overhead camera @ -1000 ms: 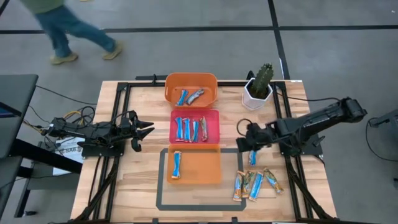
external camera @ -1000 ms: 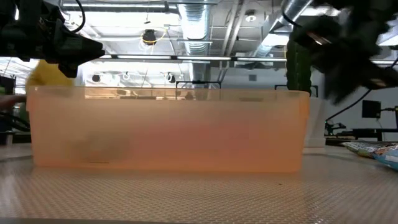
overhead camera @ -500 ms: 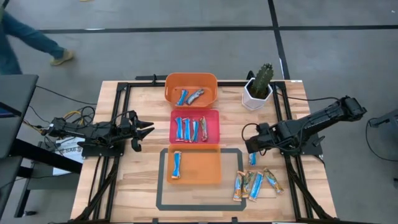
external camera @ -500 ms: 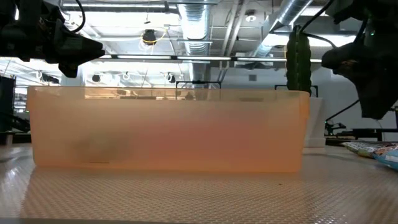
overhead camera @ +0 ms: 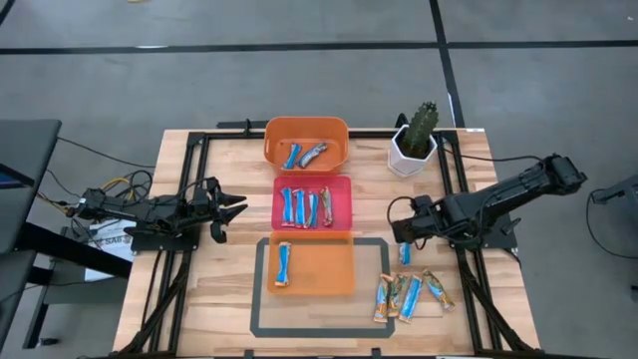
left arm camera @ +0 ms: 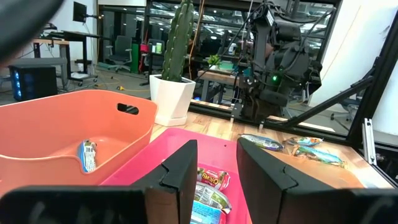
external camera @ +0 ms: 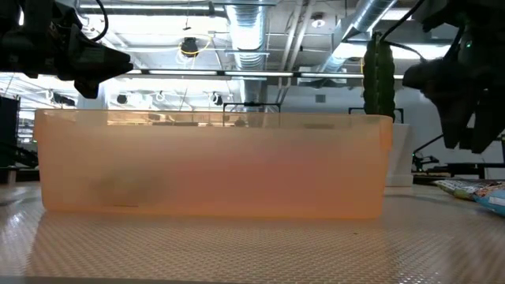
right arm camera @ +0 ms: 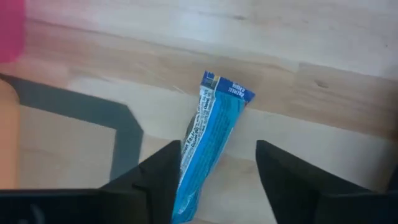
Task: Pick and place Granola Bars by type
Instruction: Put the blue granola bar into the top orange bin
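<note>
1. Table (overhead camera: 229,289) bears three trays in a row; the pink tray (overhead camera: 342,205) is the middle one.
2. Left gripper (overhead camera: 237,208), left of the pink tray, fingers slightly parted, empty.
3. Right gripper (overhead camera: 399,230), right of the pink tray, fingers spread above a blue bar (right arm camera: 208,140).

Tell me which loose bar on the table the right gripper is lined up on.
The lone blue-and-white bar, lying apart from the cluster of four bars nearer the table's front edge. It sits between the open fingers of the right gripper.
</note>
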Available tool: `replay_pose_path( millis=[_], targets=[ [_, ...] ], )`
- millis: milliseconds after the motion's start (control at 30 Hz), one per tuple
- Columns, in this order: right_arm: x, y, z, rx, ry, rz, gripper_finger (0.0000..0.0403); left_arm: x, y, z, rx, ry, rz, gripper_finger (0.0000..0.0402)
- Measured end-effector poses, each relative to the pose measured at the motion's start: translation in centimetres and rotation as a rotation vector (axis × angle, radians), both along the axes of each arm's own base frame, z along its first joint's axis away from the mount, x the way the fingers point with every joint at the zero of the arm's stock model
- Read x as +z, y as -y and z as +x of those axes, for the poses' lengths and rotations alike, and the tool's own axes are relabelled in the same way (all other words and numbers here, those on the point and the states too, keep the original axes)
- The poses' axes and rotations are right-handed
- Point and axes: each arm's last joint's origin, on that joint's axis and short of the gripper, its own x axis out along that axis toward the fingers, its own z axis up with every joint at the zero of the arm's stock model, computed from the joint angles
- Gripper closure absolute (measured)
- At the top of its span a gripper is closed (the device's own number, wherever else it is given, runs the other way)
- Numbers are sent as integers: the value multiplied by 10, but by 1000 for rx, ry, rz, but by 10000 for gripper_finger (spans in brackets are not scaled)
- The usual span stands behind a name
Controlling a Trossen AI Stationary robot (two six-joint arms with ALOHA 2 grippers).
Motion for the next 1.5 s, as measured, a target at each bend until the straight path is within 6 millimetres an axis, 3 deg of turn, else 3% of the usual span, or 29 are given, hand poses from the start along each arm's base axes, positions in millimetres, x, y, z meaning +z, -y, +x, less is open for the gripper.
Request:
replay_pose_path(
  millis=[200, 667, 900, 1033, 1333, 1500],
  targets=[
    [-18, -4, 12, 52, -90, -11, 164, 0, 0, 0, 0, 0, 0, 297],
    [-55, -13, 36, 64, -168, 48, 168, 0, 0, 0, 0, 0, 0, 297],
    [-62, -12, 41, 51, -187, 65, 171, 0, 0, 0, 0, 0, 0, 297],
    [-63, -11, 42, 47, -185, 68, 196, 0, 0, 0, 0, 0, 0, 297],
    [-63, -12, 44, 48, -168, 74, 309, 0, 0, 0, 0, 0, 0, 297],
    [-62, -12, 44, 74, -153, 76, 343, 0, 0, 0, 0, 0, 0, 297]
  ],
)
